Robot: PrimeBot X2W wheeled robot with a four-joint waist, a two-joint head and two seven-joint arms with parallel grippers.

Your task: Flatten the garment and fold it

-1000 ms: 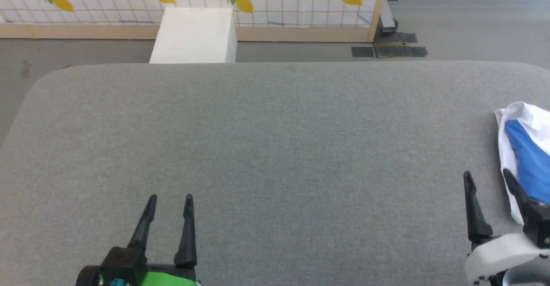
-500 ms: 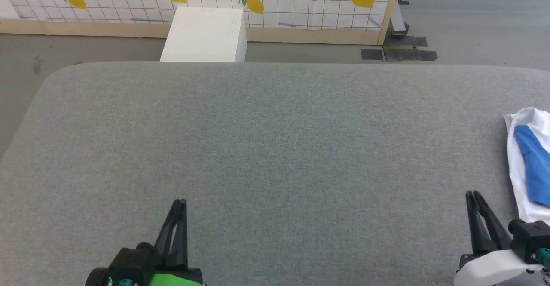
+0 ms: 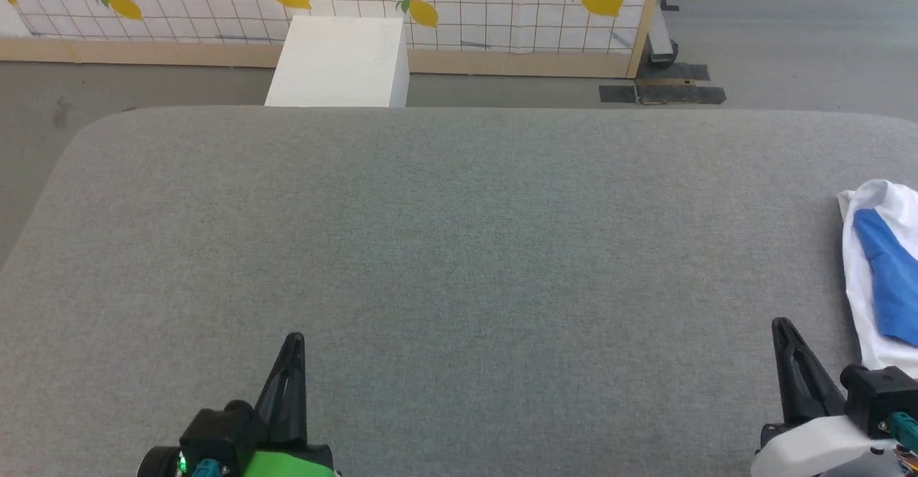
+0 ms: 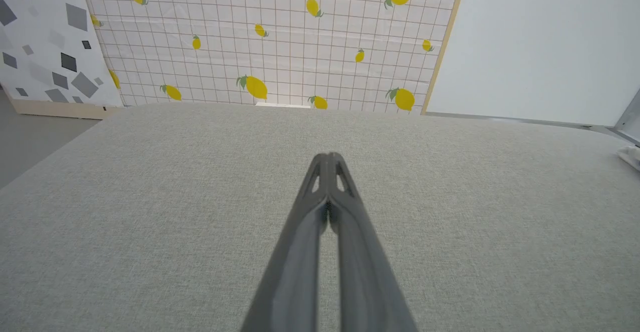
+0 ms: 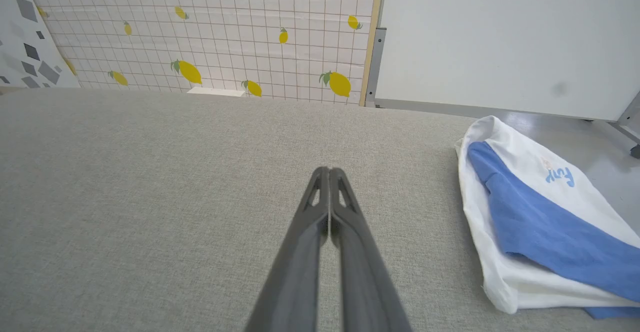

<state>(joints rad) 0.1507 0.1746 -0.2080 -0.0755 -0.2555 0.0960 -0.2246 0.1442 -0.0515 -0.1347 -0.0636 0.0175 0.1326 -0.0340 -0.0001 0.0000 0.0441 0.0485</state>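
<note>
Grey padded tabletop (image 3: 459, 247) bears the garment (image 5: 540, 222), a light, limp shirt folded just right of the right gripper (image 5: 329, 171) and far from the left gripper (image 4: 327, 156), likely best pinched at its near white edge; both pincers are closed and empty.

Garment (image 5: 540, 222): one. Left pincer (image 3: 294, 339), right pincer (image 3: 782, 325): two. White box (image 3: 337, 61): one. Table (image 3: 459, 233): one.

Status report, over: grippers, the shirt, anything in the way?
Left gripper shut, empty. Right gripper shut, empty, near the garment, not touching. Garment folded, fairly flat, at right side of the table. No obstacle between.
</note>
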